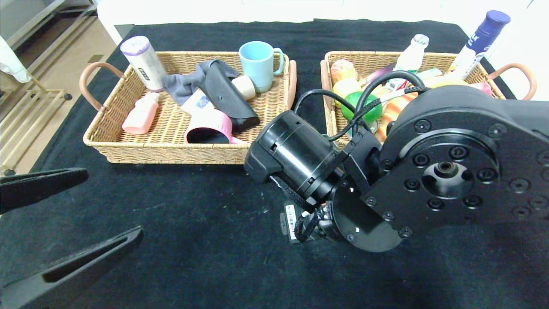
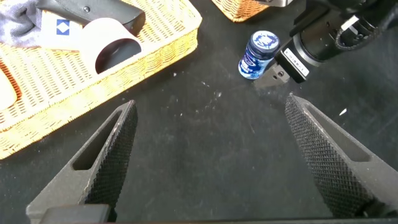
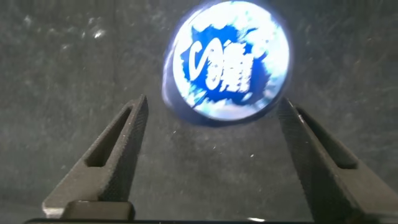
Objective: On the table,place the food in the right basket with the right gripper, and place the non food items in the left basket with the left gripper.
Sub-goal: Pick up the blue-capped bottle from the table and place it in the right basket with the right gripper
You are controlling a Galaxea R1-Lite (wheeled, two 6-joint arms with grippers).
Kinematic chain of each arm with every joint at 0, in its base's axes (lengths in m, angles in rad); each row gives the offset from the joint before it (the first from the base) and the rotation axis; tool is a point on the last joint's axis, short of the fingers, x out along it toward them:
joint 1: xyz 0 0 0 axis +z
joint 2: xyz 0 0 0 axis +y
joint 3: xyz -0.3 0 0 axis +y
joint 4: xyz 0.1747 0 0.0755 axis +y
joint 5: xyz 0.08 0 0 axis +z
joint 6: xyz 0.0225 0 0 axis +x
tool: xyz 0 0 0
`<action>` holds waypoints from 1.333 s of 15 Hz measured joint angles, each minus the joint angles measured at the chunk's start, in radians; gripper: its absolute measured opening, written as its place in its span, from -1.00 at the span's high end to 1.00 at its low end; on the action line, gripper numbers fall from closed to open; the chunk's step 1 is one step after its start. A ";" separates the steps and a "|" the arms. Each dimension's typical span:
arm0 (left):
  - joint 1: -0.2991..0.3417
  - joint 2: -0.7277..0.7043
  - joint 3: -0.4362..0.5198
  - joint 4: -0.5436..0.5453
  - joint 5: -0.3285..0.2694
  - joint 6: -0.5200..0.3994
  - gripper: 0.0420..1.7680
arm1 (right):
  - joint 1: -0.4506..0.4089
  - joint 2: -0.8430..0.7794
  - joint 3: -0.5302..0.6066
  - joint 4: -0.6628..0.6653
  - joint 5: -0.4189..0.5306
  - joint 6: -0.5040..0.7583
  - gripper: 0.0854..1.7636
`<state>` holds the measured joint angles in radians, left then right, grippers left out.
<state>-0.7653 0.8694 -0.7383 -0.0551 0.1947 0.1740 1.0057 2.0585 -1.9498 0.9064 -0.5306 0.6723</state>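
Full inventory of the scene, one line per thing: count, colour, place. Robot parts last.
table: 1, black cloth, under everything
left basket: 1, wicker, far left of table
right basket: 1, wicker, far right of table
blue mug: 1, light blue, upright in left basket
pink cup: 1, pink, on its side in left basket
pink bottle: 1, pink, lying in left basket
white roll: 1, white with purple end, left basket's far corner
green fruit: 1, green, in right basket
blue-white container: 1, standing on the table, beneath right gripper
left gripper: open, near left, over bare cloth
right gripper: open, above the container
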 joint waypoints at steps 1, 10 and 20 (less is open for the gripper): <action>0.000 0.000 0.000 0.000 0.000 0.000 -0.94 | -0.002 0.000 0.000 -0.001 -0.013 -0.001 -0.75; 0.001 -0.003 -0.002 -0.007 0.001 0.000 -0.94 | -0.027 0.014 0.004 -0.100 -0.023 -0.019 -0.88; 0.000 0.000 0.004 -0.001 -0.001 0.001 -0.94 | -0.053 0.043 0.003 -0.157 -0.051 -0.041 -0.65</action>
<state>-0.7653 0.8698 -0.7340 -0.0562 0.1934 0.1751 0.9530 2.1017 -1.9464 0.7489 -0.5815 0.6315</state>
